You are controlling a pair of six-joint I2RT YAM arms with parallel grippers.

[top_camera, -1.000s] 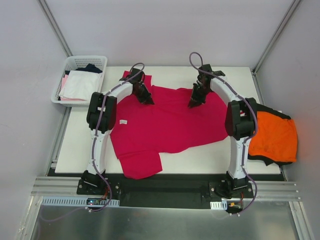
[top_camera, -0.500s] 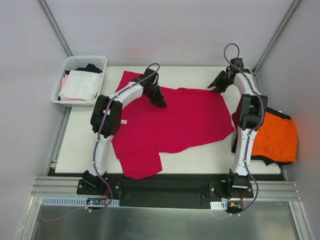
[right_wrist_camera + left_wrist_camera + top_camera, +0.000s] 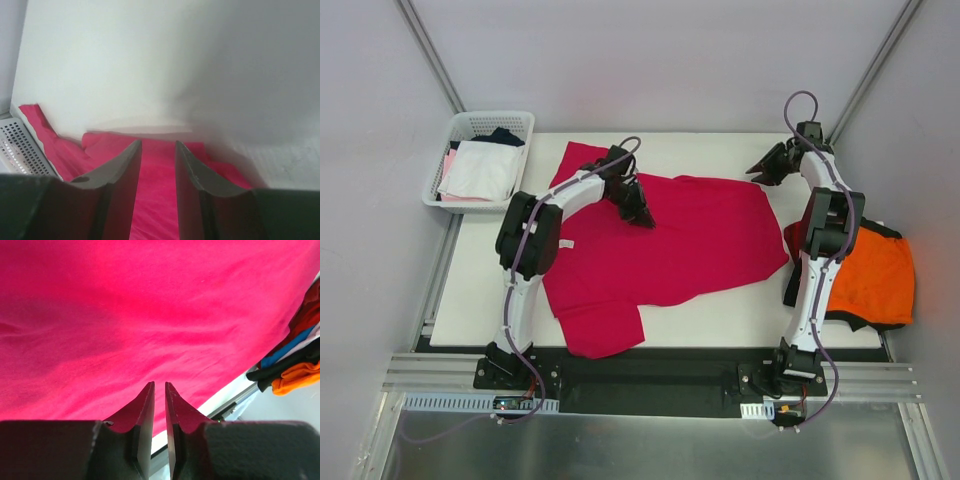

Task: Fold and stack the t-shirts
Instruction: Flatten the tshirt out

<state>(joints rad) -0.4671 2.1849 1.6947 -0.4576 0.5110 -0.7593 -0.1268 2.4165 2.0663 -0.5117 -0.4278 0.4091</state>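
Jaws of left end effector (image 3: 160, 386) all but closed, no cloth seen between, low over crimson t-shirt (image 3: 700, 240) spread mid-frame on worktop (image 3: 720, 315), apparently for folding; right end effector (image 3: 157, 144) half open, empty, upper right, clear of cloth

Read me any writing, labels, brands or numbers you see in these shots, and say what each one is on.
No text can be read in any view.
Small white label on the crimson t-shirt: too small to read.
Orange t-shirt and white mesh basket: no print visible.
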